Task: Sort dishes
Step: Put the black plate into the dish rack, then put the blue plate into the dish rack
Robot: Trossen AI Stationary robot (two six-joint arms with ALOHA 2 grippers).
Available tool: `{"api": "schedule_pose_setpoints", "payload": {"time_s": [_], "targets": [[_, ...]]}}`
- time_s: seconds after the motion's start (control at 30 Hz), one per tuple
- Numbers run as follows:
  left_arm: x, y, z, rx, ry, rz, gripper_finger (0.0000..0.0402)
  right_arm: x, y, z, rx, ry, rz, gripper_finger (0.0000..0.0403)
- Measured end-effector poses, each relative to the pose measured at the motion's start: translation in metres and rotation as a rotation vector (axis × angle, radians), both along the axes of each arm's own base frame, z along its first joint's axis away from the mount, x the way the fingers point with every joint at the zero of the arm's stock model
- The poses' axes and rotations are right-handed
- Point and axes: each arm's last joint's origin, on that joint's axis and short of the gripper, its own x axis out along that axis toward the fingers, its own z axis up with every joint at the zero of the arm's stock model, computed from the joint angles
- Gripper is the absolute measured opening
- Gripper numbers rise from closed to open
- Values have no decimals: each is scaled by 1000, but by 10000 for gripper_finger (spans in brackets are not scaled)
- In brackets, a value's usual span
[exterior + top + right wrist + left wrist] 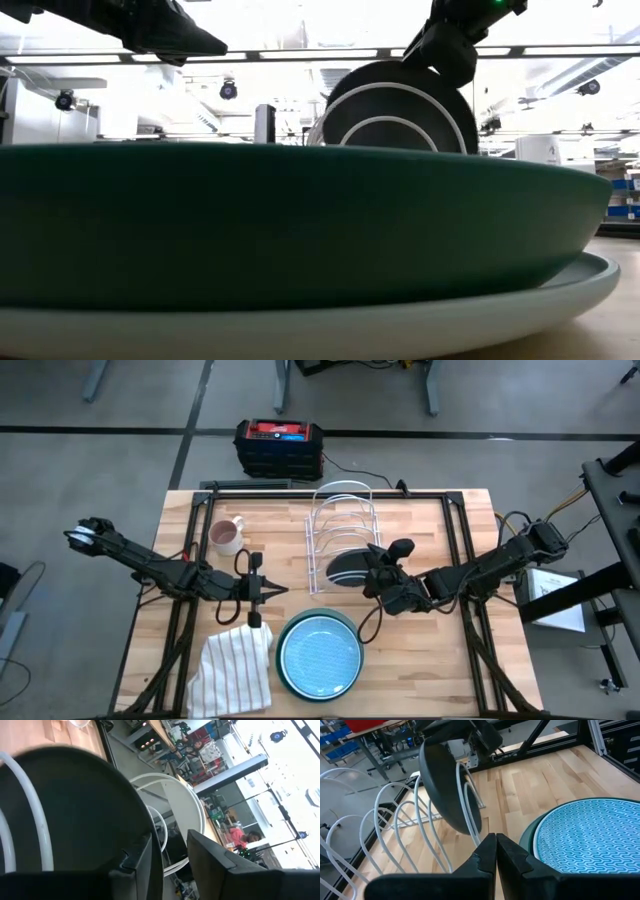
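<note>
While the right tool (378,575) lets go of the blackish plate's rim, its two fingers parted on either side of the edge, that plate stands nearly upright in the white wire rack (340,530), at the rack's end nearest the stacked plates. In the low view the same plate (400,110) shows the rack's pale curved wires in front of its dark face, with the right tool (447,45) reaching down to its upper rim. In the right wrist view the dark plate (65,810) fills much of the frame's left side, a white rack wire crossing it, and the fingers (142,860) sit on its edge.

Left tool (262,592): hovering over the surface (440,660) between the rack and the white striped cloth (232,670), fingers pressed together with nothing between them; the left wrist view confirms the tips (496,851) meet.

Stack, front centre of the surface: pale blue patterned plate (320,653) resting inside the dark green plate (285,630), just beside the cloth and near the left tool's tips. The low view shows the dark green plate (300,220) sitting on a further pale plate (560,300), whose colour I cannot tell for certain.

Other items: pink mug (227,537) near the rack's far left side, apart from both tools; a black and red case (279,445) on the floor beyond the surface.
</note>
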Motion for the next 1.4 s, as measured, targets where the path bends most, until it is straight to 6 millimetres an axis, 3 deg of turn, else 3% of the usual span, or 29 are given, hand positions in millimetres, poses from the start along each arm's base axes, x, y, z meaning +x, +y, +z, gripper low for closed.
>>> {"api": "schedule_pose_setpoints", "payload": {"time_s": [0.87,1.4], "targets": [[0,0,0,-7,0,3,0,1,-2,0,66,-91,-31,182],[0,0,-1,-3,8,3,0,1,-2,5,130,-186,-52,186]]}}
